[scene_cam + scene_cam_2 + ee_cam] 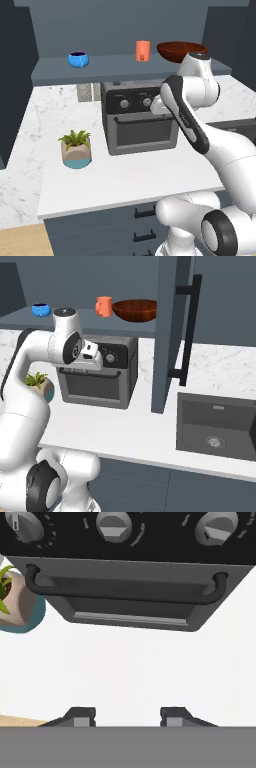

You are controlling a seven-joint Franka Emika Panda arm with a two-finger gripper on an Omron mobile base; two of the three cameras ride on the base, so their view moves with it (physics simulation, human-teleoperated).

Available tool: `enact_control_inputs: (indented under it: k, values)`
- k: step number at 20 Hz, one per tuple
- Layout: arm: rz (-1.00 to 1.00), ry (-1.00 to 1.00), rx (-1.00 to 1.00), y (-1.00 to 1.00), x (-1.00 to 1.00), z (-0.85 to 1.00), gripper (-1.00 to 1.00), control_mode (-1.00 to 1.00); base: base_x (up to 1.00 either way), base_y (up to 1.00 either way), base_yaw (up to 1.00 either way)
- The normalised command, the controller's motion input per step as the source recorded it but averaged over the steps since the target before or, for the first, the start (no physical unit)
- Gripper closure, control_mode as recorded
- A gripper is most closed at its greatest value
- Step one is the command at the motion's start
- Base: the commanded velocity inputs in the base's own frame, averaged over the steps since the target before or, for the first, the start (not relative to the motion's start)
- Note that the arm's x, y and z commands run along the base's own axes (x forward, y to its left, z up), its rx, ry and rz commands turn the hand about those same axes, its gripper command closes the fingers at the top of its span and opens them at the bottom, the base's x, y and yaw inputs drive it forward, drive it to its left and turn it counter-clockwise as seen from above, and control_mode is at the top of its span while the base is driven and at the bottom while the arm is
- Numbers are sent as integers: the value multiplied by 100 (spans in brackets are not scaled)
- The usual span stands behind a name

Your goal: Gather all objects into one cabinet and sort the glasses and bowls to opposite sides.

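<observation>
The end effector (127,714) is seen with fingers spread apart and nothing held, poised over the bare white table (125,177) before the toaster oven (140,117). On the cabinet (100,67) shelf, upper frame, the blue bowl (78,59) is set left; the orange cup (143,50) stands just beside the brown bowl (181,50) at right, evidently unsorted. Bowl contents cannot be told

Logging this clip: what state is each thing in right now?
Blue bowl: upright on cabinet shelf, left end.
Orange cup: upright on shelf, middle.
Brown bowl: upright on shelf, right of cup.
Cabinet door: swung open.
Toaster oven: door closed.
Potted plant: upright on counter.
Pincer: open, empty, above counter.
</observation>
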Motion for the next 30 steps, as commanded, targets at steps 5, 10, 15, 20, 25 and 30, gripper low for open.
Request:
enact_control_inputs:
  k: [5, 10, 15, 20, 25, 30]
  values:
    - [0, -17, -6, 0, -20, 0, -100, -100, 0, 0, 0]
    - [0, -50, -9, 0, -83, 5, -100, -100, 0, 0, 0]
    - [0, -61, -7, 0, -100, 9, -100, -100, 0, 0, 0]
    - [0, 0, 0, 0, 0, 0, -100, 100, -100, 0, -1]
    - [0, 0, 0, 0, 0, 0, -100, 100, -85, -28, -10]
    - [0, 0, 0, 0, 0, 0, -100, 100, -60, -49, -24]
